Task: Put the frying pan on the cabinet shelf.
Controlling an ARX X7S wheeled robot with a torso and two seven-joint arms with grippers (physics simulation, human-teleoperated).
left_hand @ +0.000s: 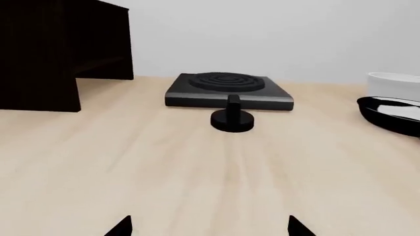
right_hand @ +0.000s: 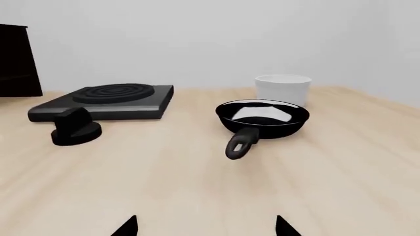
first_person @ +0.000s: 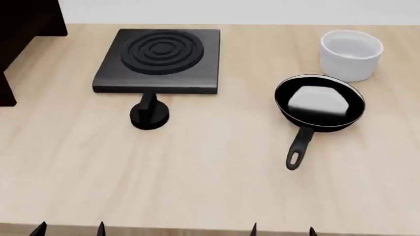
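The frying pan (first_person: 319,103) lies on the light wood table at the right, its handle with the oval loop (first_person: 294,158) pointing toward the front edge. It also shows in the right wrist view as the frying pan (right_hand: 262,118), and its rim shows at the edge of the left wrist view (left_hand: 394,115). The dark cabinet shelf (first_person: 23,29) stands at the far left, seen larger as the cabinet shelf (left_hand: 59,49). My left gripper (first_person: 69,228) and right gripper (first_person: 282,230) hang at the front edge, both open and empty, well short of the pan.
A square black burner plate (first_person: 161,59) with rings sits at the back centre. A black knob (first_person: 149,114) stands just in front of it. A white cylindrical bowl (first_person: 351,54) stands behind the pan. The table (first_person: 210,187) is bare wood between the grippers and these things.
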